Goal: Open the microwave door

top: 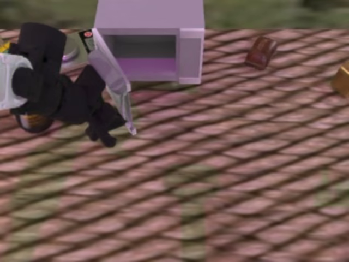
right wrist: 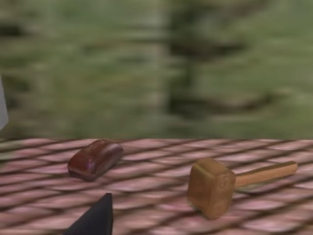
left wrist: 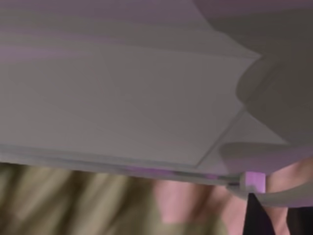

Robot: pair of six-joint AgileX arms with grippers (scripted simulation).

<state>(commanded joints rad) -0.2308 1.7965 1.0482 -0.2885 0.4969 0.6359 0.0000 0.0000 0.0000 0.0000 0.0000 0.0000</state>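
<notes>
Microwave (top: 163, 24) stands at the far edge of the table (top: 229, 180), left of centre in the top view, its purple-floored cavity exposed. The microwave door (top: 112, 73) is swung well out toward the near side, its free edge ending just beside the left pincer (top: 106, 130). The left arm covers the table's far-left corner and hides most of a flat grey thing with a round disc (top: 71, 53) behind the door. Whether the left pincer is closed on the door edge or merely beside it cannot be told; its fingers are a dark blur there. The left wrist view is filled by the door's pale panel (left wrist: 122, 98), with only a strip of table below. Most of the table, centre and near side, lies open. A brown loaf-shaped block (top: 260, 52) and a wooden mallet (right wrist: 215, 186) lie far right; the top view cuts the mallet off at its edge, while the right wrist view shows it whole. The right arm is outside the top view; only one dark fingertip (right wrist: 95, 218) shows.
</notes>
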